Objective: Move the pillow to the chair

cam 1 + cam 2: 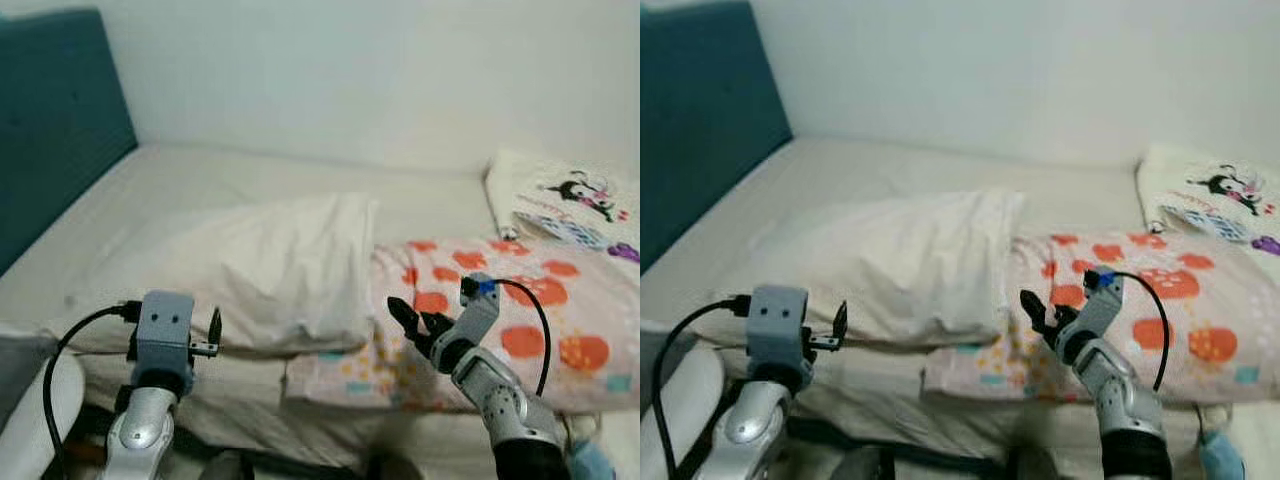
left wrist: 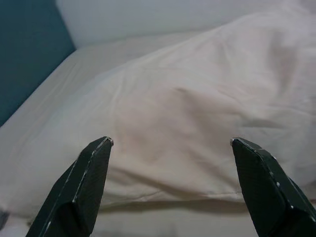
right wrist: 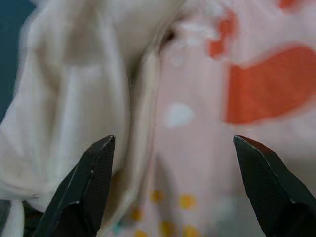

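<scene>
While both claws gape wide, the pillow (image 1: 260, 275) lies between left claw (image 1: 213, 335) and right claw (image 1: 412, 322).

I count three pillows on one bed (image 1: 200, 185): a plain cream pillow (image 1: 250, 270) left of centre, a pink pillow with orange spots (image 1: 500, 310) just right of it and touching it, and a white cartoon-print pillow (image 1: 565, 200) far right. One teal headboard (image 1: 55, 120) at far left. Two grippers near me: left gripper (image 1: 213, 335) and right gripper (image 1: 408, 322), both with fingers spread apart.
</scene>
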Controlling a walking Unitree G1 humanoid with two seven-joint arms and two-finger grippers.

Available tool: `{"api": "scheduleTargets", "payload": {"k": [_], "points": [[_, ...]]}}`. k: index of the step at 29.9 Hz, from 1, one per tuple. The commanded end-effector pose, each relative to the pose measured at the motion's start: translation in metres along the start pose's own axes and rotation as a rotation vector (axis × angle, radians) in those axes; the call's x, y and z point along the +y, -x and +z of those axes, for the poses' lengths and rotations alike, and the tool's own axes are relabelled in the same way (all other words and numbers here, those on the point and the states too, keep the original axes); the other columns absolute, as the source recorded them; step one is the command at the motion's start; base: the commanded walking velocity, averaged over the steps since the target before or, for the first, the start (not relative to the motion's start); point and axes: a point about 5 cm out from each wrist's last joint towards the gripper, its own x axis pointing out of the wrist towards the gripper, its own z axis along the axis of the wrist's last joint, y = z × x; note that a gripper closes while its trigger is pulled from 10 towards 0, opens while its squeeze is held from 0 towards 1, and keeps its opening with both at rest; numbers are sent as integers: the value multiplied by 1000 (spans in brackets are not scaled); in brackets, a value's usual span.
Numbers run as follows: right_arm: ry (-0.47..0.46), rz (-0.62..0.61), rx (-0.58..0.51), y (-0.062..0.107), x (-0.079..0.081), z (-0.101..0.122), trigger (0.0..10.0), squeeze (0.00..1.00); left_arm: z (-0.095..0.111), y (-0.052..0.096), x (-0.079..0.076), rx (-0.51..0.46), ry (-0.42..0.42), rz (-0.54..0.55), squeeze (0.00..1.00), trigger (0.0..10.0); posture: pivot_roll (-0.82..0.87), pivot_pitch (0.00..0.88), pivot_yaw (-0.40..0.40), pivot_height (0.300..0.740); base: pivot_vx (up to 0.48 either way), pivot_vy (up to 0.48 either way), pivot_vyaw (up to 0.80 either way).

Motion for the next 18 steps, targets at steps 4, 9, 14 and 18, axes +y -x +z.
{"api": "scheduleTargets", "payload": {"k": [4,9,14,18], "points": [[-46,53,-46,-12,1,15,10000,0,7,-7,5,-39,-53,10,0,10000,34,0,-30,548,0,0,0],[-64,142,-74,-20,15,26,10000,0,11,-7,3,-59,-80,-2,0,10000,46,0,-30,533,0,0,0],[-80,258,-122,-27,36,45,10000,0,12,-3,4,-60,-89,5,0,10000,55,0,-24,513,0,0,0],[-82,331,-131,-36,53,54,10000,0,13,0,6,-61,-92,12,0,10000,61,0,-20,498,0,0,0]]}}
